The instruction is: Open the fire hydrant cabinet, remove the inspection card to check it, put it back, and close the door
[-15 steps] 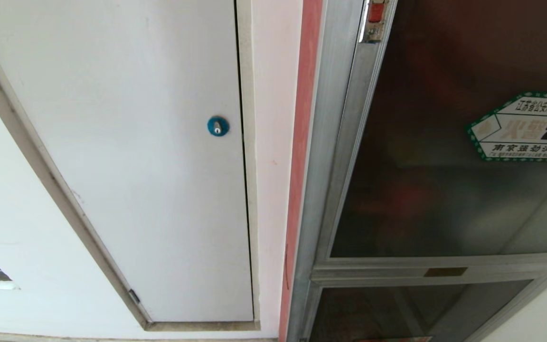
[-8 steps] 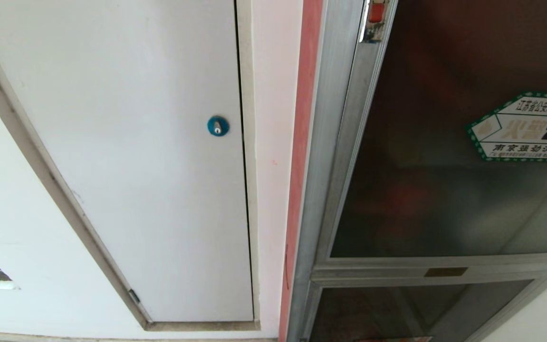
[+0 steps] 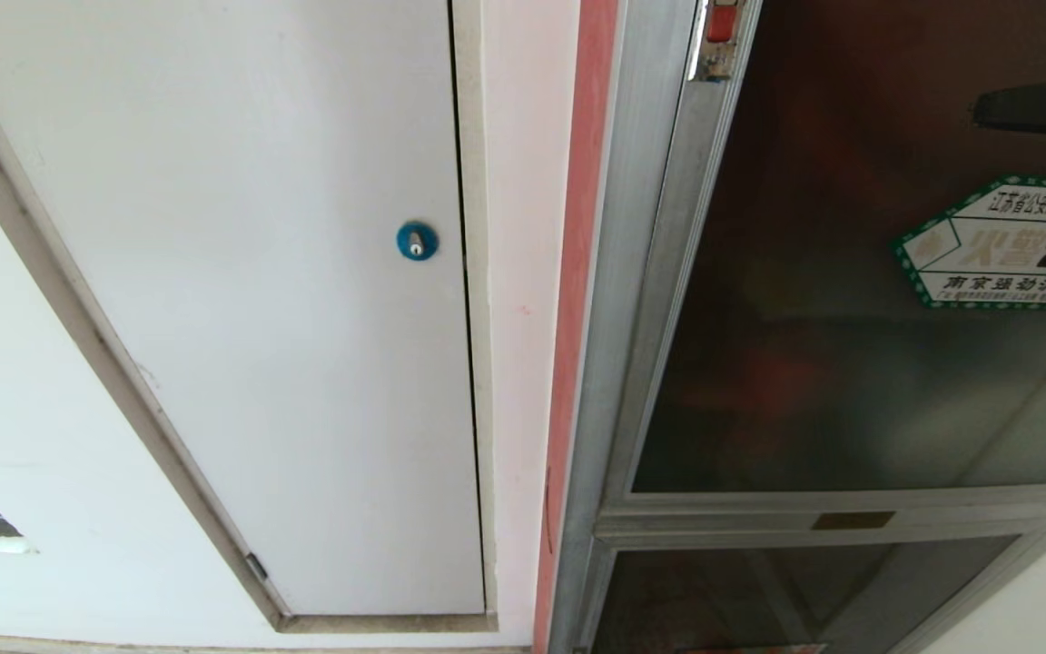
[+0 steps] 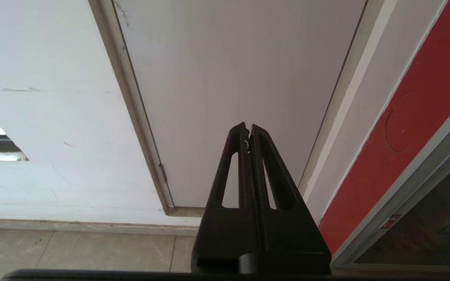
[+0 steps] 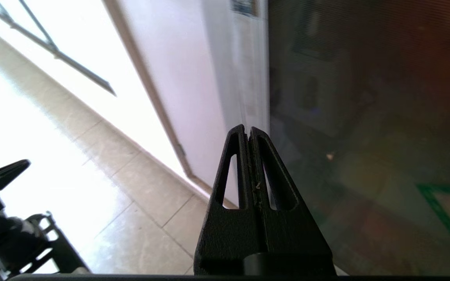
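Ahead, the door (image 3: 868,272) of the fire hydrant cabinet (image 3: 632,272) sits closed, dark tinted glass with a green-bordered sticker (image 3: 1013,241). My right claw (image 5: 248,130), pressed together and empty, hovers before it; my left claw (image 4: 247,128) likewise.

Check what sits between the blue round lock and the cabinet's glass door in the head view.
Head view: from the blue lock toward the door come the white panel's edge gap, a pale wall strip, a red strip, then the cabinet's aluminium frame.
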You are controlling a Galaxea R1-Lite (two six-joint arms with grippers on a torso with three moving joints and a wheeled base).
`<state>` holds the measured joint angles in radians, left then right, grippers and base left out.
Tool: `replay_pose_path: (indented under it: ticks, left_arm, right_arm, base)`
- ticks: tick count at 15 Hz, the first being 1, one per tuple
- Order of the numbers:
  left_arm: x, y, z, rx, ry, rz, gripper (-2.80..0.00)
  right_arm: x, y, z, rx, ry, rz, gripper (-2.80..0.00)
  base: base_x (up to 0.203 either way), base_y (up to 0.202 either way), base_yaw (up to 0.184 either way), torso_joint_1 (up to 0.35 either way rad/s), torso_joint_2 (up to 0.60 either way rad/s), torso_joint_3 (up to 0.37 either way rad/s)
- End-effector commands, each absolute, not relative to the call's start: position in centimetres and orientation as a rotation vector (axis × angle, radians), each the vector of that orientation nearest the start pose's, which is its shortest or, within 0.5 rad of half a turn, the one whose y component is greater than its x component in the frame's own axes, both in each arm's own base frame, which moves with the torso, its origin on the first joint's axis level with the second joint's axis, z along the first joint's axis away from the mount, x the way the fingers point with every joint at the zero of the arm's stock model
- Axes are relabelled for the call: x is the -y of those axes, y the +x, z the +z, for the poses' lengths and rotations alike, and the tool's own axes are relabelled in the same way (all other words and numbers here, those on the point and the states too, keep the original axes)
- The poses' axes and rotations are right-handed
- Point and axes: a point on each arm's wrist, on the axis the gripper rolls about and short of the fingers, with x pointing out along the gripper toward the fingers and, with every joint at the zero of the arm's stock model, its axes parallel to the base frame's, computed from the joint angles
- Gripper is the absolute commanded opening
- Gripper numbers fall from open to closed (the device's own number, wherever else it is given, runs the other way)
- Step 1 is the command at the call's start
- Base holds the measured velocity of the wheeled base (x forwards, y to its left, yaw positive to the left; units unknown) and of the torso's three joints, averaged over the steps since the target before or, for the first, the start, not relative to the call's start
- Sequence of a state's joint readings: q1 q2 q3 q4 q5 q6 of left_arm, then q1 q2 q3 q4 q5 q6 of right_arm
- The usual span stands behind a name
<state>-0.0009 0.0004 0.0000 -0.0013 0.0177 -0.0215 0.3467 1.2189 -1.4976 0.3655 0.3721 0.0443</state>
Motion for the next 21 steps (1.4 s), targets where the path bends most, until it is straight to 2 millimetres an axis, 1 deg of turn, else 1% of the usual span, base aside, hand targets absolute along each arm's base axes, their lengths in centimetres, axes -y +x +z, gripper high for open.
replay_pose_path:
  ticks: [1, 3, 8, 11, 13, 21]
  left_arm:
    - [0.0, -2.3, 7.6, 0.001, -0.021, 0.017, -2.80]
    - [0.0, -2.3, 7.6, 0.002, -0.021, 0.018, -2.80]
    - [0.0, -2.3, 7.6, 0.002, -0.021, 0.018, -2.80]
    - [0.0, -2.3, 7.6, 0.001, -0.021, 0.017, -2.80]
    - [0.0, -2.3, 7.6, 0.001, -0.021, 0.017, -2.80]
    - [0.0, -2.3, 7.6, 0.001, -0.021, 0.017, -2.80]
  right_arm:
    - [-7.1, 14.8, 39.3, -0.132, 0.041, 0.768, -2.80]
    - [-8.0, 15.3, 39.7, -0.125, 0.039, 0.805, -2.80]
    - [-10.0, 18.2, 40.8, -0.108, 0.038, 0.832, -2.80]
    - [-10.9, 19.6, 41.4, -0.087, 0.037, 0.836, -2.80]
    - [-11.3, 20.4, 41.4, -0.093, 0.036, 0.836, -2.80]
    - [-12.0, 21.5, 42.1, -0.061, 0.037, 0.840, -2.80]
  base:
    - [0.000, 0.000, 0.000, 0.000, 0.00, 0.000]
    - [0.000, 0.000, 0.000, 0.000, 0.00, 0.000]
    - [0.000, 0.000, 0.000, 0.000, 0.00, 0.000]
    - [0.000, 0.000, 0.000, 0.000, 0.00, 0.000]
    - [0.000, 0.000, 0.000, 0.000, 0.00, 0.000]
    - [0.000, 0.000, 0.000, 0.000, 0.00, 0.000]
